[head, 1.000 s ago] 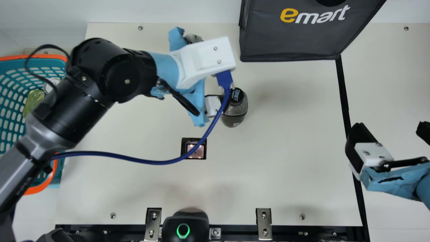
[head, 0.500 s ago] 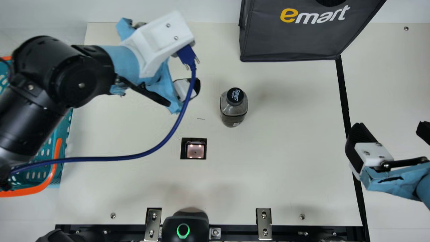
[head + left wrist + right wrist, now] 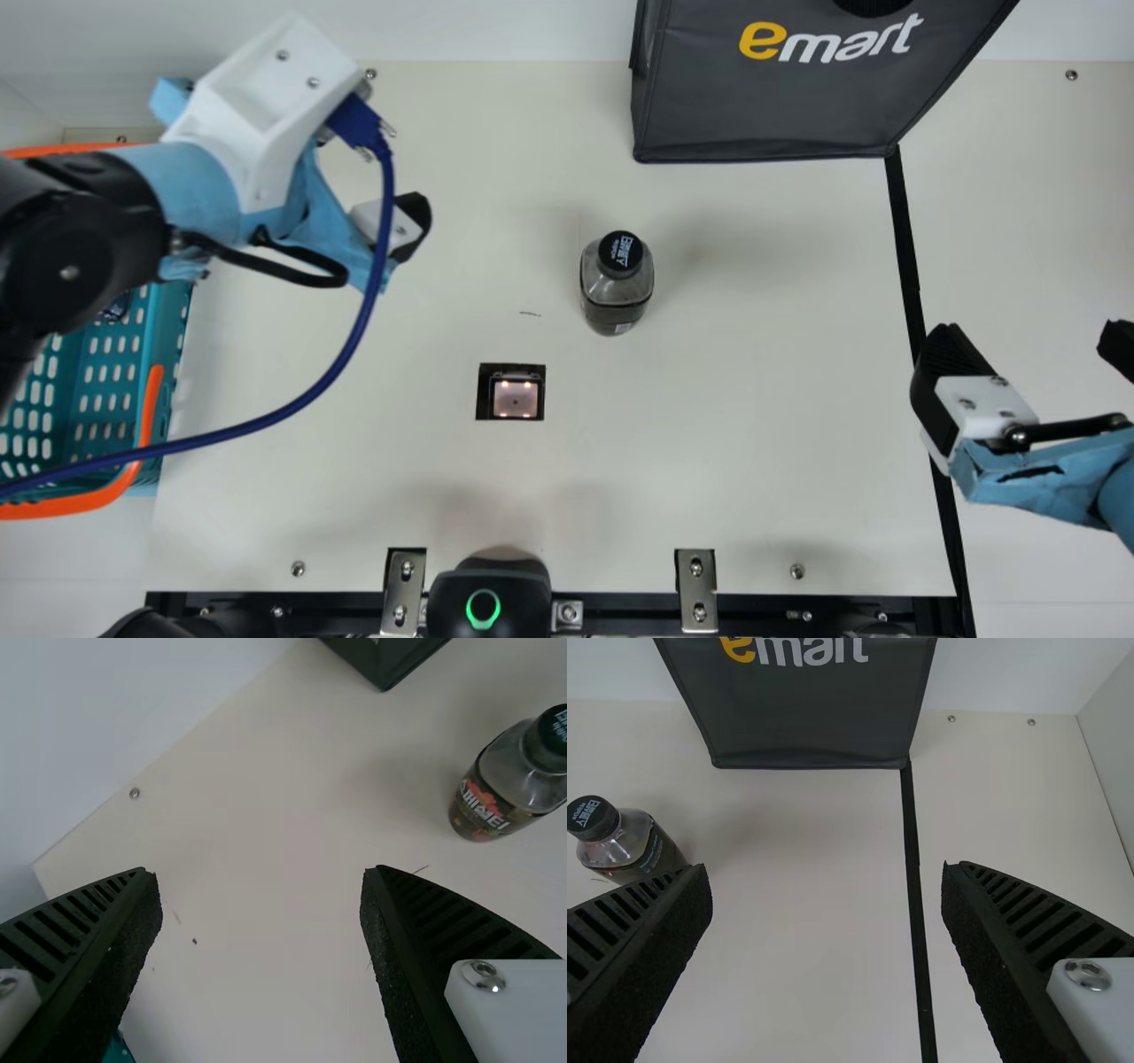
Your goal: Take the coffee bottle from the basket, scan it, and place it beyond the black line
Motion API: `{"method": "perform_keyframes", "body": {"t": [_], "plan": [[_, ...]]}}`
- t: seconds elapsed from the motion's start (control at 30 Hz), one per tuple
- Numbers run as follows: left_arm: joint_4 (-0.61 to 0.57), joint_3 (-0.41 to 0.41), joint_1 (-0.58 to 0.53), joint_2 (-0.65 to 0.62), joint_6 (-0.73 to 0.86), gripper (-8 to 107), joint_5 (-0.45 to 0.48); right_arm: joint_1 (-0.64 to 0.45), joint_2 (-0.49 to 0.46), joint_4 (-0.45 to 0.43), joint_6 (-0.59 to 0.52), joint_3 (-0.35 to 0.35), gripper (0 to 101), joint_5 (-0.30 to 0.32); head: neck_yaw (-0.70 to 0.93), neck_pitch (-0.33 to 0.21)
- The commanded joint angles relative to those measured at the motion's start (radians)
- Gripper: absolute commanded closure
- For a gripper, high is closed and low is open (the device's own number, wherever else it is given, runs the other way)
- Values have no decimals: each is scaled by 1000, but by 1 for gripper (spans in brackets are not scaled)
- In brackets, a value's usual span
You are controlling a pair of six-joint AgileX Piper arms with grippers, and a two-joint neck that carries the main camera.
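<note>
Your left gripper [image 3: 261,873] has backed off coffee bottle [image 3: 617,297] toward basket [image 3: 168,337], fingers spread, empty. Bottle stands upright on table [image 3: 709,461], short of black line [image 3: 903,239], nearer left gripper. Your right gripper [image 3: 826,870], also open, empty, likely needs leftward reach.

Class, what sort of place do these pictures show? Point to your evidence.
Probably a mock shop checkout: a shopping basket on one side, a scanner window set in the table, and a dark shopping bag at the back.
</note>
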Motion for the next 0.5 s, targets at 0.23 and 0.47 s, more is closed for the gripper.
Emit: {"method": "perform_keyframes", "body": {"t": [0.23, 0.47], "plan": [[-24, 73, 146, -78, -5, 9, 9, 0, 0, 0, 0, 0, 10, 0, 2, -27], [-41, 129, 249, -132, -5, 9, 14, 0, 0, 0, 0, 0, 10, 0, 2, -27]]}}
